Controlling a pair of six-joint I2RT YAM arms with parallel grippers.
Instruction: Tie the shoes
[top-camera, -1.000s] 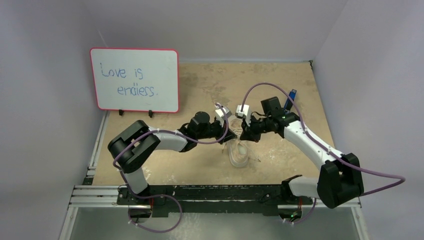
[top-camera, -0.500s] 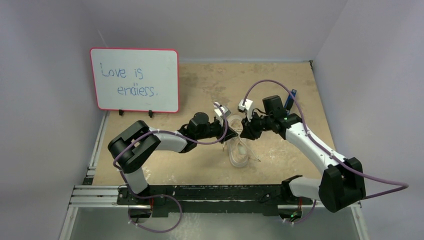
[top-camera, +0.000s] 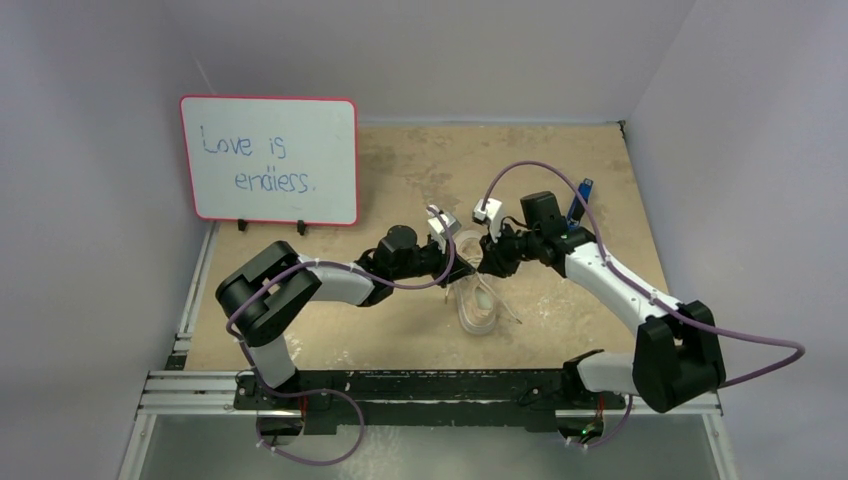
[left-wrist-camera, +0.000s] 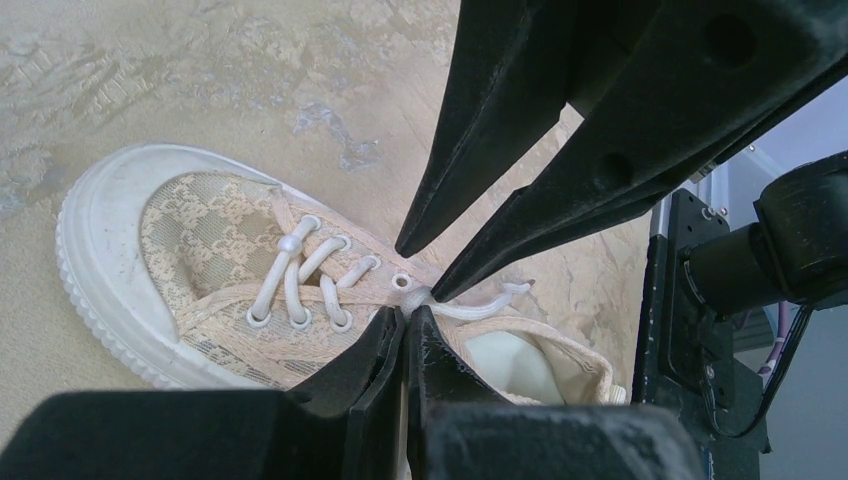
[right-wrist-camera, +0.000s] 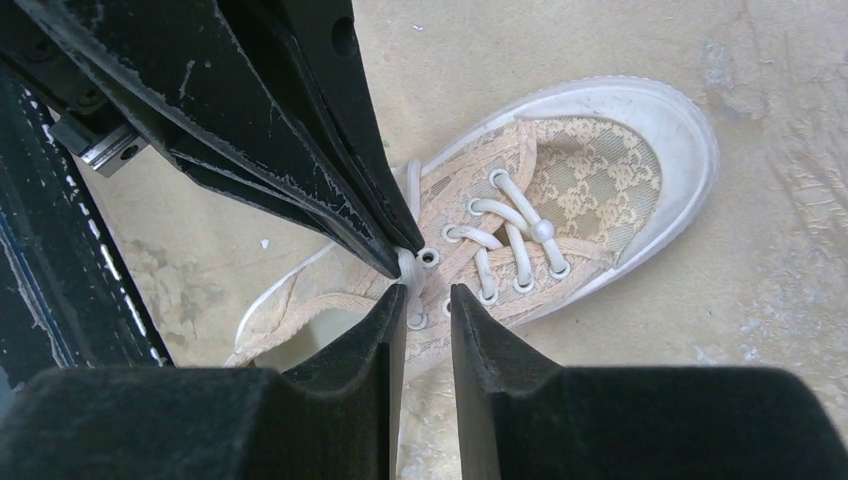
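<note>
Jaws of the left gripper (left-wrist-camera: 405, 322) are pressed together, seemingly pinching the white lace (left-wrist-camera: 480, 300). Directly beneath, the sneaker (top-camera: 478, 305) lies mid-worktop (top-camera: 420, 170), its long axis running far edge to near edge. Meeting it tip to tip, the right gripper (right-wrist-camera: 425, 300) holds its jaws slightly spread astride that lace.

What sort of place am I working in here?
Probably a lab robot test booth: plain walls box in a worn tabletop, a metal rail runs along its near edge, and a handwritten whiteboard stands at the back.
</note>
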